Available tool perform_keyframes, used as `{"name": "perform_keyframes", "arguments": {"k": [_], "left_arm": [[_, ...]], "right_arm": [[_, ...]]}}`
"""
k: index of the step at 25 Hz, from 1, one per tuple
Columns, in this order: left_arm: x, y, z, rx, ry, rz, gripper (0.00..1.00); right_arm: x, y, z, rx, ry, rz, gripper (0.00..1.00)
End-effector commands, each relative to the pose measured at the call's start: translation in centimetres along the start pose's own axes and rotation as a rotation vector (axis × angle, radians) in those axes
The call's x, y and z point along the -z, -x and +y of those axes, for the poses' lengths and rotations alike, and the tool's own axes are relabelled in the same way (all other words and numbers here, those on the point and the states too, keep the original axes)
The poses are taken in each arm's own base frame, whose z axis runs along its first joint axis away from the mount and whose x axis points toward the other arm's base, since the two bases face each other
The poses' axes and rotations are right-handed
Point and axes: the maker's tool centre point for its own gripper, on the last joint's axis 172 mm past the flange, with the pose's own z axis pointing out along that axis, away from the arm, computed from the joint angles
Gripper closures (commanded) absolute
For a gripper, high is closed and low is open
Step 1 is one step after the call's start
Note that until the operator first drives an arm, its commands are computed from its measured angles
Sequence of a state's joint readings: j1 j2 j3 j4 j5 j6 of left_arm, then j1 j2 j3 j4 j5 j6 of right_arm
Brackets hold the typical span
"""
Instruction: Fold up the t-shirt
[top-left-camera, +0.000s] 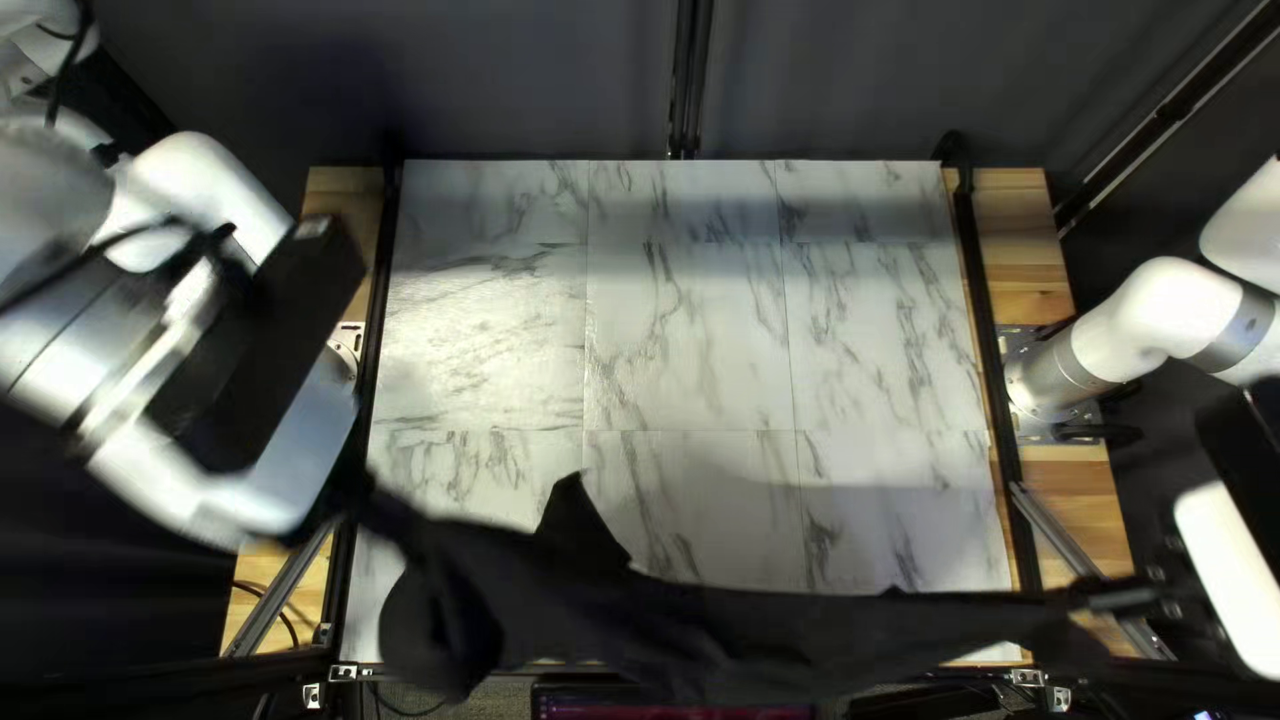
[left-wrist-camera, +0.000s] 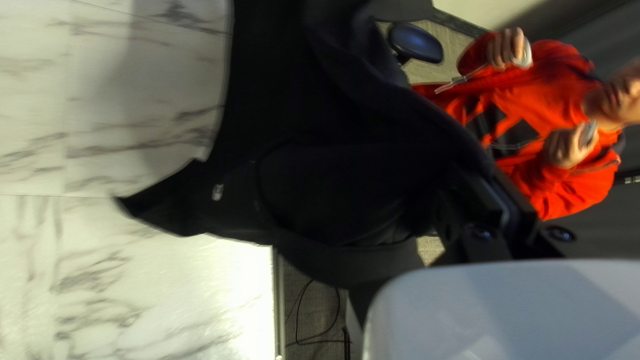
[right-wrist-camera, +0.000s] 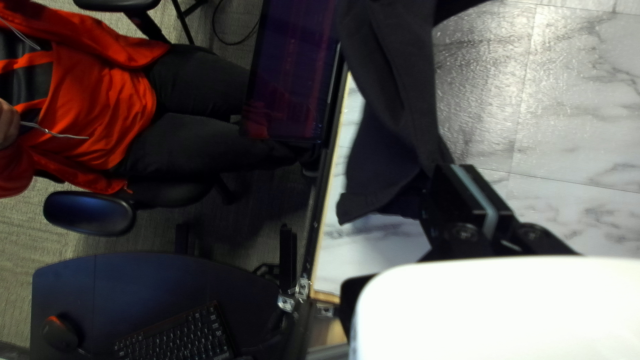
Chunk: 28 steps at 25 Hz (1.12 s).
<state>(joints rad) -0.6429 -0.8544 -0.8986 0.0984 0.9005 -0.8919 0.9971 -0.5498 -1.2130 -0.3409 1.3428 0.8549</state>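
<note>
T-shirt [top-left-camera: 600, 607] over near edge of table [top-left-camera: 694, 347], person [left-wrist-camera: 533, 100] beyond it, keyboard [right-wrist-camera: 180, 339] on desk [right-wrist-camera: 153, 283]

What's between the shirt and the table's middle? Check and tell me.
Nothing visible stands in the way. The left gripper and right gripper hold the shirt along the near edge of the table, with bare tabletop from there to the middle. The person sits beyond that edge, outside the path.

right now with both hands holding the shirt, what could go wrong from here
The black shirt reaches past the near edge of the table, so if the left hand or right hand slipped, it could slide off. It also looks bunched between them, so it may land crooked.
</note>
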Motion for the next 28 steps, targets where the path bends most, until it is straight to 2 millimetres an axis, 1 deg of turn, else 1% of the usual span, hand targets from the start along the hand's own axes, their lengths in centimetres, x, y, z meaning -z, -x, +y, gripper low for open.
{"name": "perform_keyframes", "arguments": {"k": [1, 2, 3, 4, 5, 6, 7, 8, 9, 10, 11, 12, 15, 18, 20, 22, 24, 26, 27, 28], "left_arm": [[1.8, -2.0, -9.6, 0.105, 0.023, -0.001, 1.00], [2.0, -2.2, -11.0, 0.115, 0.021, -0.001, 1.00], [2.7, -2.6, -13.5, 0.135, 0.017, -0.006, 1.00], [2.9, -2.7, -14.2, 0.142, 0.015, -0.010, 1.00], [3.4, -2.9, -15.9, 0.146, 0.007, -0.013, 1.00], [3.7, -3.1, -17.0, 0.146, -0.002, -0.018, 1.00], [3.9, -3.2, -17.4, 0.144, -0.008, -0.021, 1.00], [4.1, -3.3, -18.8, 0.139, -0.020, -0.025, 1.00], [4.1, -3.3, -19.5, 0.136, -0.028, -0.032, 1.00], [4.1, -3.1, -20.4, 0.133, -0.037, -0.034, 1.00], [4.0, -3.0, -21.2, 0.132, -0.044, -0.036, 1.00], [4.0, -2.9, -21.4, 0.132, -0.049, -0.037, 1.00], [3.6, -2.3, -23.6, 0.136, -0.068, -0.042, 1.00], [3.6, -2.0, -25.1, 0.145, -0.082, -0.039, 1.00], [3.6, -1.9, -25.7, 0.152, -0.088, -0.034, 1.00], [3.6, -1.8, -25.6, 0.155, -0.091, -0.031, 1.00], [3.4, -1.3, -24.1, 0.150, -0.095, -0.026, 1.00], [3.1, -0.7, -21.2, 0.129, -0.104, -0.025, 1.00], [3.0, -0.6, -20.2, 0.121, -0.107, -0.026, 1.00], [2.8, -0.2, -18.2, 0.102, -0.114, -0.031, 1.00]], "right_arm": [[-2.3, 2.5, 7.2, -0.067, -0.074, -0.013, 1.00], [-2.5, 2.8, 8.1, -0.074, -0.081, -0.018, 1.00], [-2.8, 3.3, 9.8, -0.086, -0.092, -0.025, 1.00], [-2.9, 3.5, 10.4, -0.092, -0.097, -0.029, 1.00], [-2.8, 3.8, 11.8, -0.101, -0.101, -0.035, 1.00], [-2.6, 4.1, 12.8, -0.108, -0.102, -0.040, 1.00], [-2.6, 4.2, 13.2, -0.111, -0.102, -0.044, 1.00], [-2.3, 4.7, 14.7, -0.118, -0.102, -0.047, 1.00], [-2.2, 4.9, 15.2, -0.121, -0.101, -0.051, 1.00], [-2.3, 5.2, 16.3, -0.126, -0.101, -0.056, 1.00], [-2.4, 5.5, 17.0, -0.128, -0.101, -0.060, 1.00], [-2.5, 5.6, 17.3, -0.129, -0.101, -0.063, 1.00], [-3.5, 6.5, 19.2, -0.132, -0.107, -0.073, 1.00], [-4.2, 7.4, 20.7, -0.134, -0.116, -0.077, 1.00], [-4.5, 7.9, 21.3, -0.136, -0.121, -0.079, 1.00], [-4.6, 7.8, 21.1, -0.135, -0.122, -0.078, 1.00], [-4.6, 7.4, 19.7, -0.126, -0.120, -0.075, 1.00], [-4.0, 6.4, 17.2, -0.110, -0.109, -0.070, 1.00], [-3.8, 6.1, 16.4, -0.104, -0.105, -0.067, 1.00], [-3.2, 5.5, 14.7, -0.093, -0.097, -0.062, 1.00]]}}
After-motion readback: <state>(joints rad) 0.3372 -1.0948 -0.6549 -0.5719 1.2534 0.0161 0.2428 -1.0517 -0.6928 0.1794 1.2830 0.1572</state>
